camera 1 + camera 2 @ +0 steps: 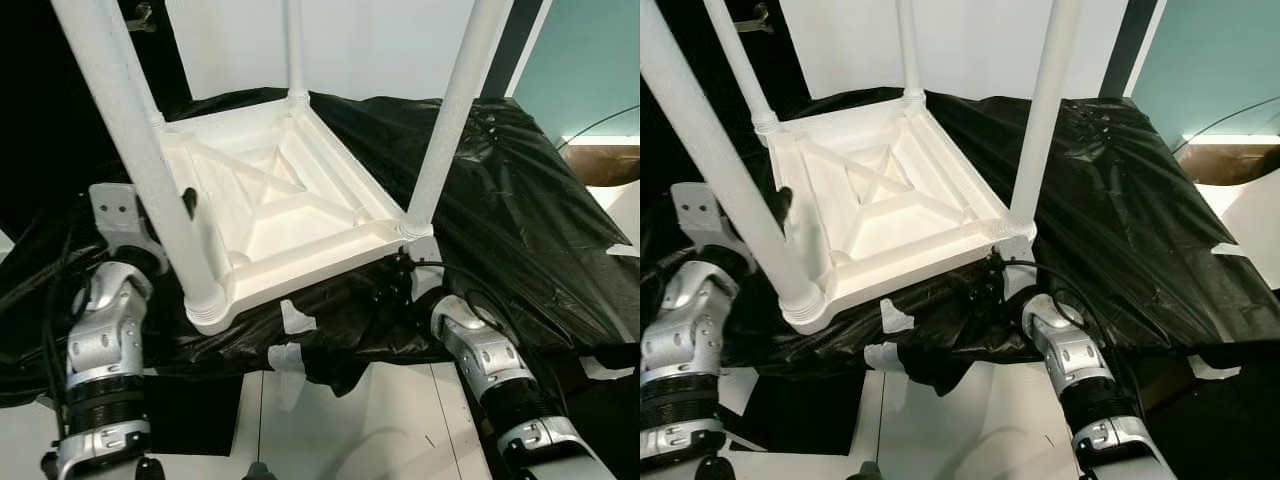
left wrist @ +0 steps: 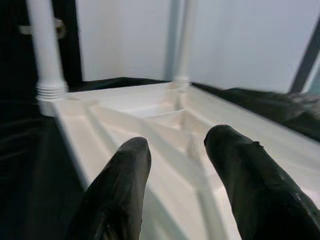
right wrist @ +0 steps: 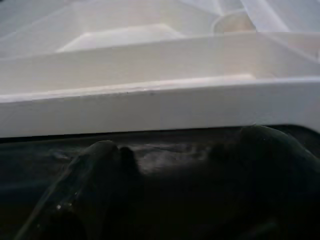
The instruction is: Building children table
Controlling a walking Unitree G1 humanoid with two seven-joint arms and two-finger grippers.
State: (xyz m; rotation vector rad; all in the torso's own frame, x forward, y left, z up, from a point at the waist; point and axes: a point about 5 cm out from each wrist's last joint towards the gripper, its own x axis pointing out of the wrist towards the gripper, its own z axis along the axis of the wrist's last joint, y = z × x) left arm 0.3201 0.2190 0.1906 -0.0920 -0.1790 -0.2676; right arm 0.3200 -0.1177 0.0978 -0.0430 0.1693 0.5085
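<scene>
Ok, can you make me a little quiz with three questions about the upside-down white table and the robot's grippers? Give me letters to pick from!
1. Where does the white table lie?
A. on black plastic sheeting
B. on green grass
C. inside a cardboard box

2. How many legs stick up from it?
A. one
B. two
C. four

3. How are the left gripper's fingers?
A. apart, holding nothing
C. shut on a leg
B. shut on a cup

Answers: 1 A, the black sheeting spreads under and around the upturned top. 2 C, one leg stands at each corner in the head views. 3 A, the left wrist view shows the left gripper with a gap between its two fingers, over the table's ribbed underside.
</scene>
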